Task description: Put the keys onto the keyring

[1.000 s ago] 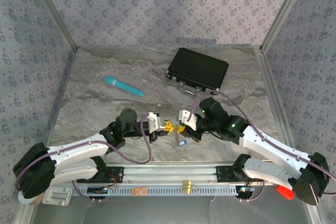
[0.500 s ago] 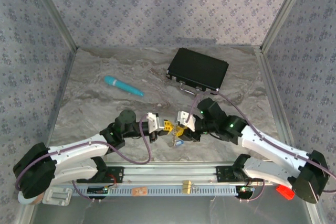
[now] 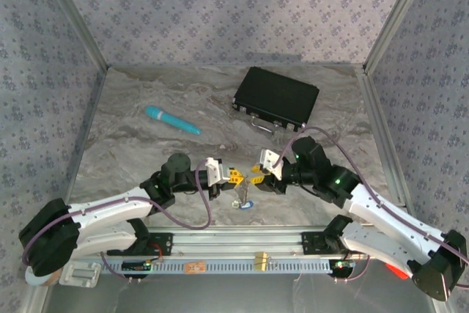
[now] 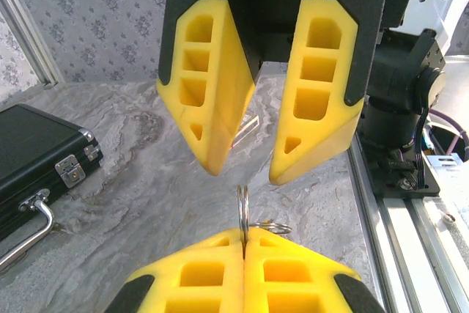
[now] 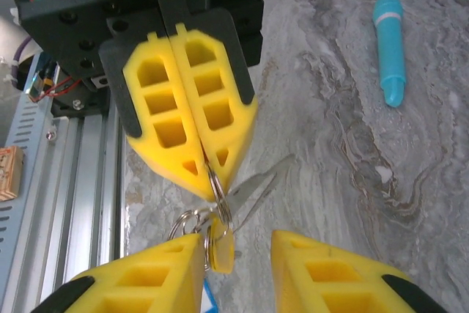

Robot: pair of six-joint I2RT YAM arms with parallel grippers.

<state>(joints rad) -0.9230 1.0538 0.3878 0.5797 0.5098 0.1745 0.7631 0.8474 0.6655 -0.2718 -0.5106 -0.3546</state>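
My left gripper [image 3: 231, 177] is shut on the keyring [image 4: 242, 212], a silvery split ring standing on edge between its fingertips [image 4: 243, 238]. In the right wrist view the keyring [image 5: 219, 189] carries a yellow-headed key [image 5: 223, 245] with its silver blade pointing away. A blue key tag [image 5: 209, 295] peeks out below it, and a small second ring [image 5: 183, 222] hangs alongside. The blue key [image 3: 246, 201] tag dangles under the grippers. My right gripper [image 3: 259, 173] faces the left one, open, with the yellow key head beside its left finger [image 5: 157, 276]. Its two yellow fingers [image 4: 209, 100] stand apart.
A black case [image 3: 276, 97] with a metal handle lies at the back right, and its corner shows in the left wrist view [image 4: 37, 152]. A teal pen [image 3: 171, 119] lies at the back left. The aluminium rail [image 3: 242, 243] runs along the near table edge.
My right gripper has opened and risen a little, beside the left gripper. The keys now hang from the ring in the left gripper, which has stayed put.
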